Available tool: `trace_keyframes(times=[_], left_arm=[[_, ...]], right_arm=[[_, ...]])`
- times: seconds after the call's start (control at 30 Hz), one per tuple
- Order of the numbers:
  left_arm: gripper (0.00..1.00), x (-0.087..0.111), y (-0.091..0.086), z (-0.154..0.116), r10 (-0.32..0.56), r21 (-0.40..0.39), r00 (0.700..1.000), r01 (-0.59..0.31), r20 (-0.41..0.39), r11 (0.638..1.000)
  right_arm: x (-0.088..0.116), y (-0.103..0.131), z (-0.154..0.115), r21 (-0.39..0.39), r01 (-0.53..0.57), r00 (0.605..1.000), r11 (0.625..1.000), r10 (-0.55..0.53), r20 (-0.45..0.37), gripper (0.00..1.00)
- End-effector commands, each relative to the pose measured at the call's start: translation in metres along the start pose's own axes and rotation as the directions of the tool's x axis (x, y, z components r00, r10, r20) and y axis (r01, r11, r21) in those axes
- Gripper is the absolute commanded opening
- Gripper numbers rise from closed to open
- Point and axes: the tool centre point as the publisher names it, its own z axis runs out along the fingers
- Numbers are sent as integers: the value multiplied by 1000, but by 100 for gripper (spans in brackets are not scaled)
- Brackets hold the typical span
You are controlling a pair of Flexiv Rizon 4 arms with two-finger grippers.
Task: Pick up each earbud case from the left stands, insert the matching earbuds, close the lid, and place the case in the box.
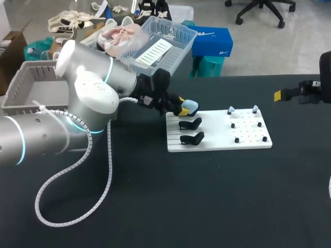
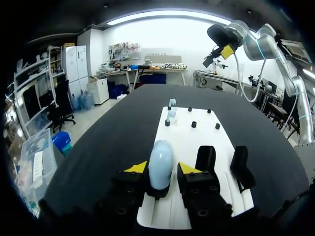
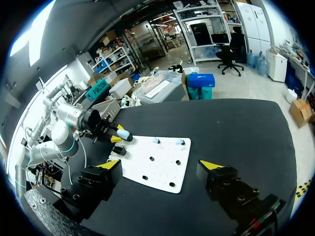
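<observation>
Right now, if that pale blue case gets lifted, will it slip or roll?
The pale blue case looks smooth and rounded, so it may slip or twist between the tips of the left pincer. It is small, so probably light and rigid. Laid loose on the white board, its curved shell might rock or roll.

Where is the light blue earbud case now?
In the head view, the light blue earbud case is between the left gripper's closing fingers at the far left corner of the white board, behind two black stands.
</observation>
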Motion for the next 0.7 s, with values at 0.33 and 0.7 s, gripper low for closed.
trace_keyframes(times=[0.33,0.7], left_arm=[[20,2,2,2,3,-5,1000,-3,-5,1000],[2,-7,-3,-11,4,-8,1000,-4,24,1000]], right_arm=[[0,-2,0,-6,2,1000,1000,-2,-1,100],[0,-2,0,-6,2,1000,1000,-2,-1,100]])
